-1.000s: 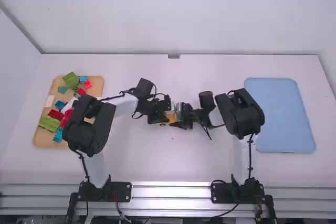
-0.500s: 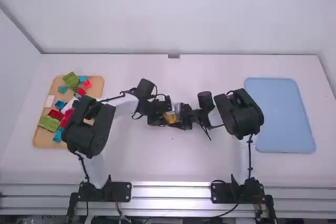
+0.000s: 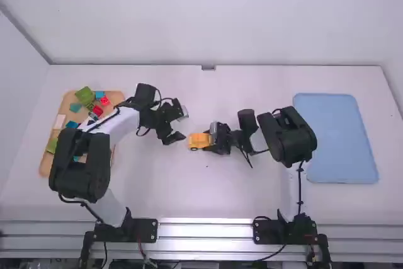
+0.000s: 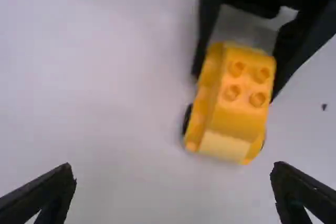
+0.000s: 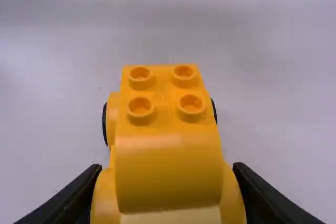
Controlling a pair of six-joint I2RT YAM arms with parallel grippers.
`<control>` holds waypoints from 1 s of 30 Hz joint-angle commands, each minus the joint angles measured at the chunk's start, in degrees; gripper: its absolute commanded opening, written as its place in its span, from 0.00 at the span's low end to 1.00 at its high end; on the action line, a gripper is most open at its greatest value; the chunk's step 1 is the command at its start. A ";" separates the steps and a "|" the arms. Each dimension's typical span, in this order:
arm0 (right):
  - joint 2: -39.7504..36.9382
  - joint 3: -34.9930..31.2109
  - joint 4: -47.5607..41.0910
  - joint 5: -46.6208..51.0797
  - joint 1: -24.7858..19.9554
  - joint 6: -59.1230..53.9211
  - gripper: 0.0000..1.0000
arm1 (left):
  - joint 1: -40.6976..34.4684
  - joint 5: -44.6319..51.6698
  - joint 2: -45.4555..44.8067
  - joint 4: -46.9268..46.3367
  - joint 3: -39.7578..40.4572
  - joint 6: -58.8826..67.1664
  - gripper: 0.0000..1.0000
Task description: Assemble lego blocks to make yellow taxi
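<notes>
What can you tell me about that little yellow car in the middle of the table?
The yellow car looks like glossy plastic, built from toy bricks. Four round studs in a two-by-two square top its raised block, which slopes or curves down toward the ends. Dark wheels show low at its sides. It sits upright, and the right gripper has a finger against each side of one end. The left gripper is apart from it, fingers open.

Taxi (image 5: pixel 168 174) glossy plastic, tbl (image 3: pixel 220 196) smooth & matt, tray (image 3: pixel 46 167) wood-like.
</notes>
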 commanded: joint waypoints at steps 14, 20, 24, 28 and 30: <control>-24.30 0.68 -22.38 15.87 -17.57 9.16 0.50 | 10.34 -8.04 -2.38 25.27 -5.53 -32.06 0.99; -38.64 0.63 -38.62 29.55 -29.49 12.83 0.47 | 10.08 -17.09 -2.38 35.21 -9.27 -39.76 0.99; -44.22 0.59 -43.23 40.68 -37.81 19.21 0.45 | 10.03 -19.61 -2.38 40.46 -10.71 -44.17 0.99; -45.48 -0.66 -42.66 46.53 -45.46 24.83 0.46 | 10.03 -19.65 -2.38 43.82 -11.80 -48.37 0.99; -44.78 -1.86 -42.18 45.77 -50.12 26.84 0.48 | 10.03 -19.65 -2.38 44.06 -11.85 -49.88 0.99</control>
